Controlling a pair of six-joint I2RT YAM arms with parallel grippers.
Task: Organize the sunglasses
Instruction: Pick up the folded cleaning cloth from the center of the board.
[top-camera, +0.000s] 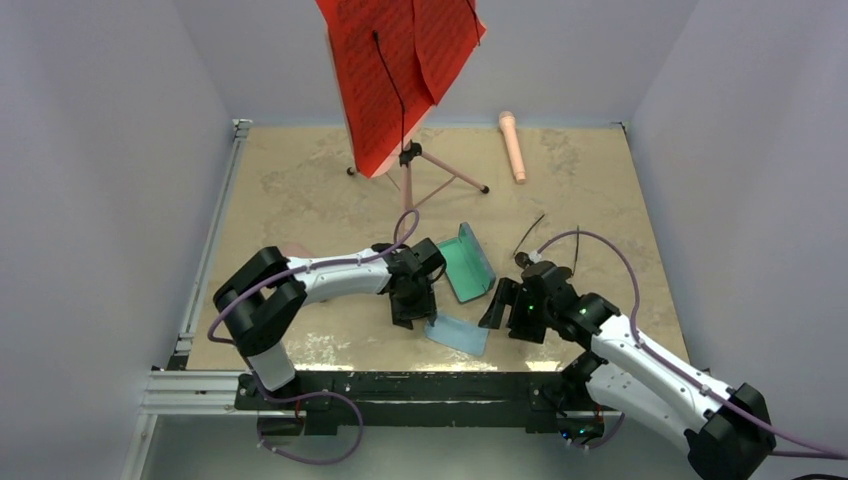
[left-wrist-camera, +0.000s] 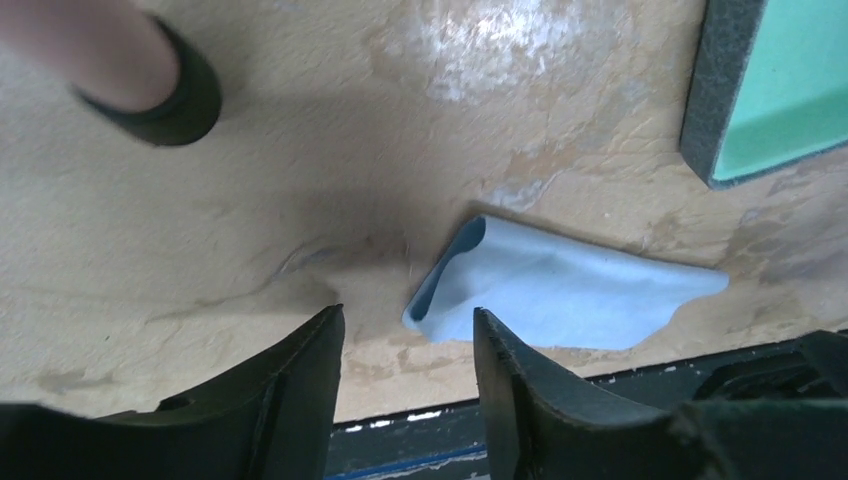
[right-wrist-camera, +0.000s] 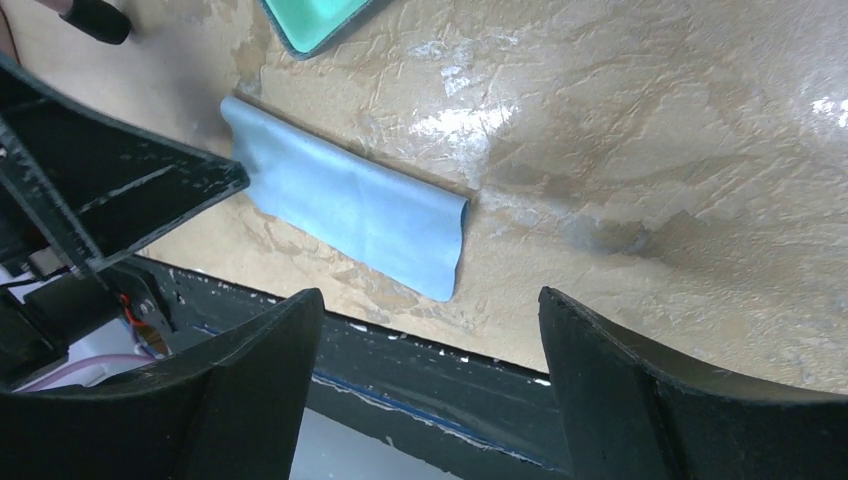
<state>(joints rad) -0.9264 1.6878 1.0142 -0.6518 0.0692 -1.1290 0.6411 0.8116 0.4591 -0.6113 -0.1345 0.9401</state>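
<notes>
At the near worktop (top-camera: 620, 200) edge, left hand (left-wrist-camera: 408, 315) and right hand (right-wrist-camera: 430, 295) are both spread and empty, flanking the folded blue cloth (top-camera: 458, 334). Green-lined case (top-camera: 467, 262) sits open just beyond, probably awaiting glasses. The thin arms of what look like the black sunglasses (top-camera: 529, 238) show just beyond the right hand; white pair not in view.

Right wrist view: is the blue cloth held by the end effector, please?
No, the blue cloth lies on the table, beyond the open right end effector.

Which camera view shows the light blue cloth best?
The right wrist view: the light blue cloth lies large and almost whole, its fold plain. The left wrist view shows it, but a gripper finger covers part of its near edge. The top view shows it only small.
</notes>
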